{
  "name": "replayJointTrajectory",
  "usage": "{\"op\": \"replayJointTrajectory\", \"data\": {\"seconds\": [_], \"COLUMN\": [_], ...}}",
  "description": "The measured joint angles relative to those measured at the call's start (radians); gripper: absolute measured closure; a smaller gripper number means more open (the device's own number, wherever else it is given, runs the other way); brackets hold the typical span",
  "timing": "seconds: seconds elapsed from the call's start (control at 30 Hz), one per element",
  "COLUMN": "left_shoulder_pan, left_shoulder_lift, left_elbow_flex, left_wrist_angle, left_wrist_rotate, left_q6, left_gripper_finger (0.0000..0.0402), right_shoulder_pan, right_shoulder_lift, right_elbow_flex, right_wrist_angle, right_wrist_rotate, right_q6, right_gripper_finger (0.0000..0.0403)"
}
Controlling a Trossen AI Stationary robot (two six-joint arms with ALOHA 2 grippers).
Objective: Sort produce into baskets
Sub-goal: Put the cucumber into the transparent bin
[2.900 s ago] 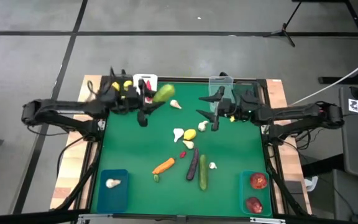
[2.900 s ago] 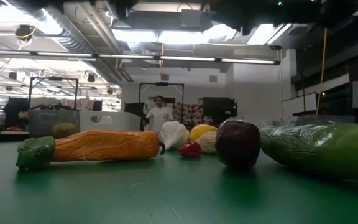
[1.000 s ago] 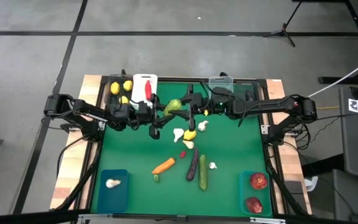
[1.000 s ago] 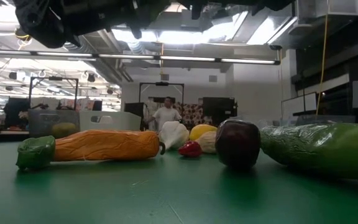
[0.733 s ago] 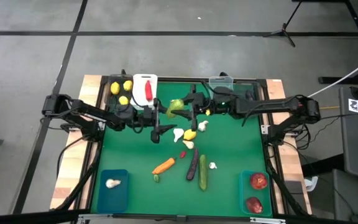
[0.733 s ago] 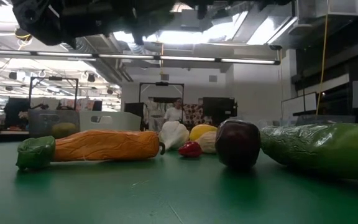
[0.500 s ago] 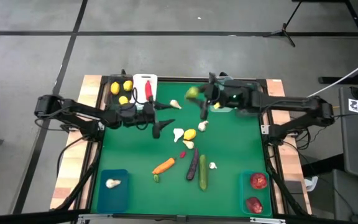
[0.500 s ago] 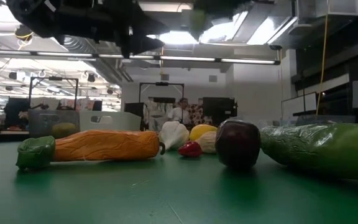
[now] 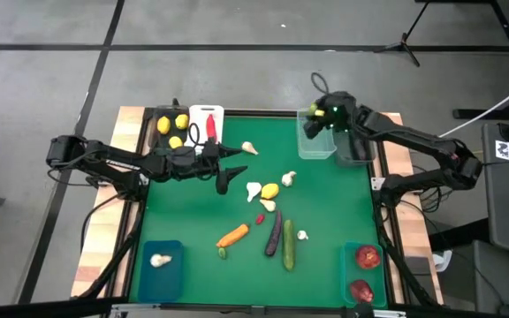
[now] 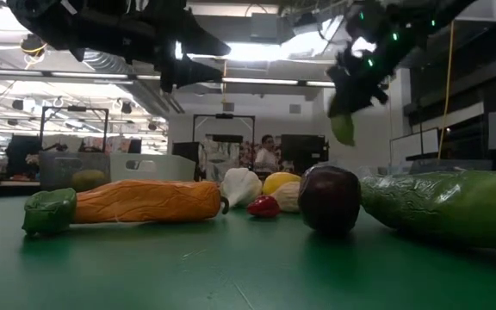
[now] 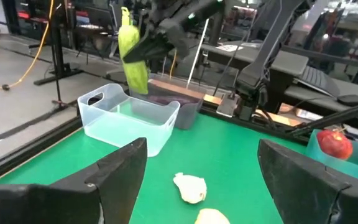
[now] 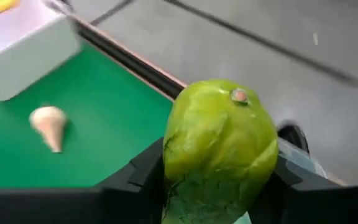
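— Between the right pincer's (image 9: 313, 124) fingers?
— A green fruit (image 12: 219, 152), gripped, hanging above the clear bin (image 9: 316, 144).
— Left pincer (image 9: 226, 168)?
— Wide apart, holding nothing, over the counter (image 9: 193, 221) near garlic (image 9: 249, 147).

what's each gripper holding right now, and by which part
Right gripper holds a green fruit near its upper end, hanging over the clear bin. Left gripper is open and holds nothing.

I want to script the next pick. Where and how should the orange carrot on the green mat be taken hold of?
Grip the orange carrot across the middle of its body, coming straight down from above. It lies flat and slanted on the green mat, with bare mat on both long sides, so the tool's fingers should straddle its narrow width rather than its length.
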Motion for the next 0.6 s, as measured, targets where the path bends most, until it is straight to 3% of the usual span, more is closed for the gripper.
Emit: {"op": "replayJointTrajectory", "data": {"seconds": [0.27, 0.6], "left_shoulder_pan": [0.000, -0.001], "left_shoulder_lift": [0.000, 0.000], "left_elbow_flex": [0.000, 0.000], "left_wrist_angle": [0.000, -0.003], "left_wrist_rotate": [-0.002, 0.000], "left_q6": [-0.024, -0.052], "left_gripper_finger": [0.0100, 0.0100], "right_shoulder_pan": [-0.118, -0.122], "right_shoulder_lift": [0.053, 0.094], "right_elbow_flex": [-0.060, -0.049], "right_wrist_angle": [-0.007, -0.015], "right_wrist_rotate": [-0.146, -0.133], "right_q6": [0.044, -0.018], "right_gripper_finger": [0.0224, 0.0124]}}
